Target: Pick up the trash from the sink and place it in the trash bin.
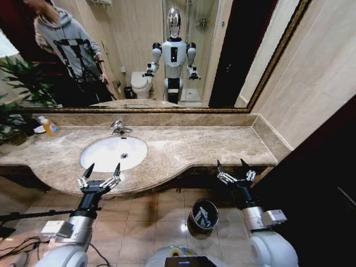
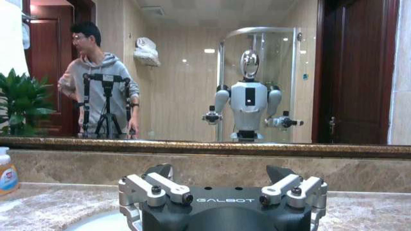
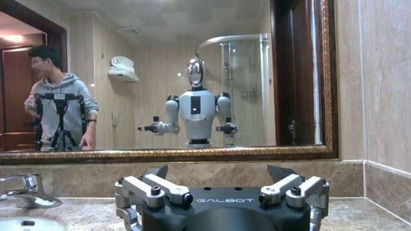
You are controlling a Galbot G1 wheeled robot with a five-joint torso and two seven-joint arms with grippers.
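The white oval sink point(image 1: 105, 157) sits in the marble counter below a chrome faucet point(image 1: 118, 128), and its bowl looks bare around the drain. On the floor under the counter edge stands the dark round trash bin point(image 1: 202, 216), with white pieces of trash point(image 1: 203, 217) inside it. My left gripper point(image 1: 104, 167) is open and hovers at the counter's front edge, just before the sink. My right gripper point(image 1: 231, 163) is open too, off the counter's front right and above the bin's right side. In the wrist views, the left gripper point(image 2: 222, 173) and right gripper point(image 3: 218, 171) have their jaws spread with nothing between them.
A yellow bottle point(image 1: 50, 127) stands at the counter's back left, beside a green plant point(image 1: 16, 94). A large mirror point(image 1: 167, 55) backs the counter. A dark door panel point(image 1: 328, 183) closes in on the right. Cables point(image 1: 22, 245) lie on the tiled floor at the left.
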